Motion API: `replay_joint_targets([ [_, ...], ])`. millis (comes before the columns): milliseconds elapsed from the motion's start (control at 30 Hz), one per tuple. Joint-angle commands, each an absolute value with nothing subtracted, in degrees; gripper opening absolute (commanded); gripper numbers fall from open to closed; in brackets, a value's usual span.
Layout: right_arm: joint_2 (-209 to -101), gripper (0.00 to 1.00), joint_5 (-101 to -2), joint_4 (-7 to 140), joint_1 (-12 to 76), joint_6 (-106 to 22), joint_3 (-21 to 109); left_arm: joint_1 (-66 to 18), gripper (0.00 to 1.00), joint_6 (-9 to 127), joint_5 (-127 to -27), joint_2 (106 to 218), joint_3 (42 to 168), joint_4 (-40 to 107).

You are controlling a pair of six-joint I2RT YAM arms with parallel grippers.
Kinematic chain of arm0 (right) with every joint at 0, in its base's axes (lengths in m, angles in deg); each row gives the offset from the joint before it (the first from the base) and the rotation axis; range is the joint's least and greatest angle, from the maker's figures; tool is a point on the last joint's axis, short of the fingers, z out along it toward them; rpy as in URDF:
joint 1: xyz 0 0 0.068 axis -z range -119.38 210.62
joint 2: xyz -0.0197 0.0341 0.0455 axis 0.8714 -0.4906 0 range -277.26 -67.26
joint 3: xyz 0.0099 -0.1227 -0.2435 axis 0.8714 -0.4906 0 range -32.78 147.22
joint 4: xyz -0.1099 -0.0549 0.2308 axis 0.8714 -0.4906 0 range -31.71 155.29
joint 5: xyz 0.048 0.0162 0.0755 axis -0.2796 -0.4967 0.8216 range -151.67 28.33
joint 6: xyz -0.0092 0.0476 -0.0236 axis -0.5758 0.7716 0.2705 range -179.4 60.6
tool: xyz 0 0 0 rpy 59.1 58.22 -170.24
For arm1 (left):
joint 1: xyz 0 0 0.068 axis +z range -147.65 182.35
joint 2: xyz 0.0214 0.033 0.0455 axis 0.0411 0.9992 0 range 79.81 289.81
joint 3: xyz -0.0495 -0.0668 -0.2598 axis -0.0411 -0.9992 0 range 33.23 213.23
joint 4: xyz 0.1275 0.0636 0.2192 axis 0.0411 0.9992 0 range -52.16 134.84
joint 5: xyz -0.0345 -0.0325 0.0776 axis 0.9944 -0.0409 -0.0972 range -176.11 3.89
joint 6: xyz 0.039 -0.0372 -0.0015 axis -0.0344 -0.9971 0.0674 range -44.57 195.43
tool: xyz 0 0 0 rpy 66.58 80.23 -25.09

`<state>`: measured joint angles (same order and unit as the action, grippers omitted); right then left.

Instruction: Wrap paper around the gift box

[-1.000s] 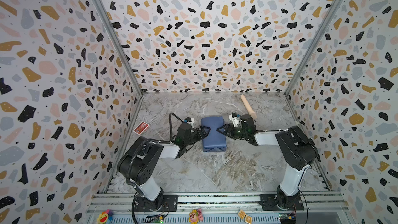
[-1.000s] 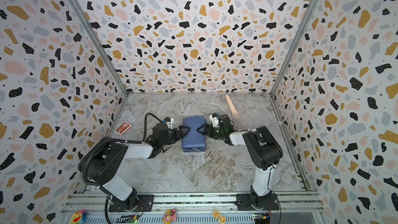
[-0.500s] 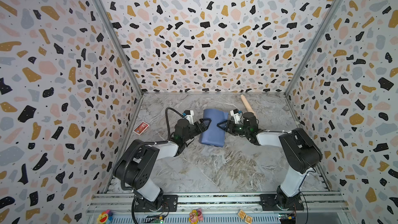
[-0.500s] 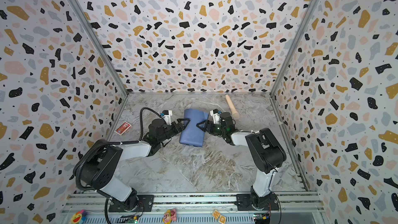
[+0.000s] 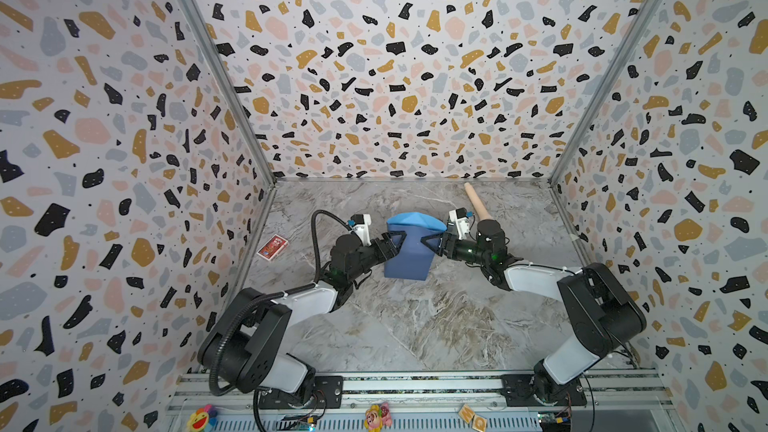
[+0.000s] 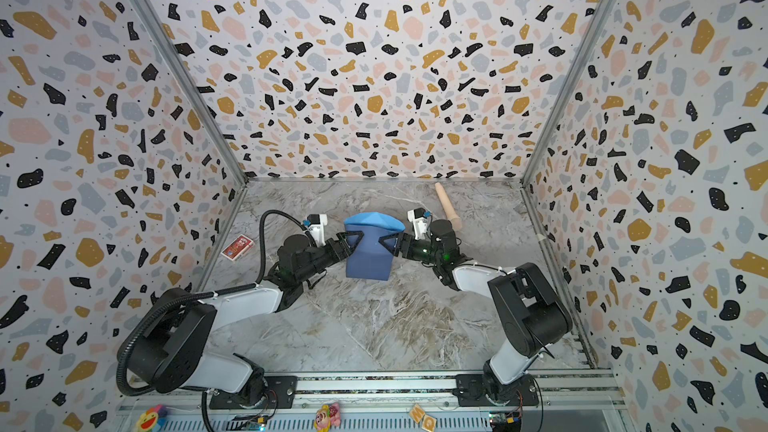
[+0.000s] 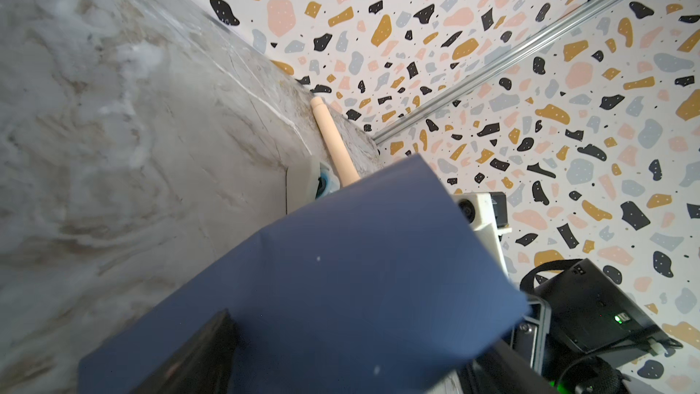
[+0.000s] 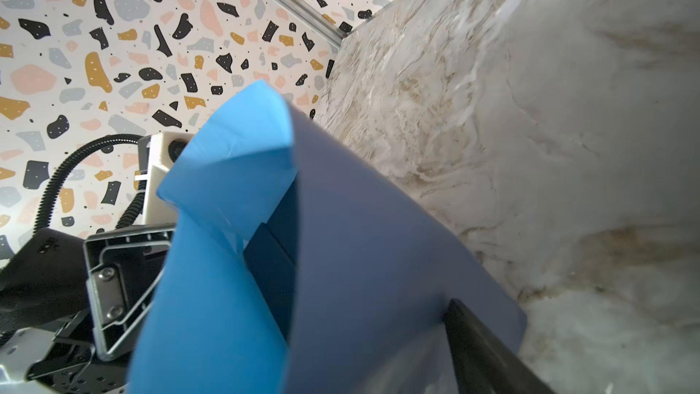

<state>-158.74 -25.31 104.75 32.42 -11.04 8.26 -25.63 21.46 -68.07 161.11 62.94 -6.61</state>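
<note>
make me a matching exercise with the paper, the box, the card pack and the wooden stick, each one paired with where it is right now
Things
1. paper
2. box
3. card pack
4. wooden stick

Places
A. flat on the table, near the wall on the robot's left
B. lying at the back of the table, beyond the right gripper
C. gripped from both sides, between the left gripper and the right gripper
D. tucked inside the folded sheet, only a dark edge showing in the right wrist view

Pairs: 1-C, 2-D, 3-A, 4-B
</note>
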Motion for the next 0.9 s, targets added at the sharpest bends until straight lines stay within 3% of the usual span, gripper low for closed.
replay_joint_targets([
  [0,-153.34,0.81,-23.53,108.44,28.91,-11.76,5.99,-29.01,0.88,21.71,-64.65,157.02,59.27,-7.06],
  [333,-141.22,0.77,-38.82,96.94,22.23,-17.33,-1.95,-34.82,0.87,23.14,-72.91,146.34,52.59,0.35],
  [600,-141.76,0.72,-47.45,90.71,21.34,-19.78,-2.56,-35.34,0.80,28.03,-75.95,150.15,54.84,3.05],
  [867,-143.06,0.67,-49.33,87.82,21.42,-22.36,-2.42,-34.30,0.87,27.39,-80.84,152.12,57.58,4.81],
])
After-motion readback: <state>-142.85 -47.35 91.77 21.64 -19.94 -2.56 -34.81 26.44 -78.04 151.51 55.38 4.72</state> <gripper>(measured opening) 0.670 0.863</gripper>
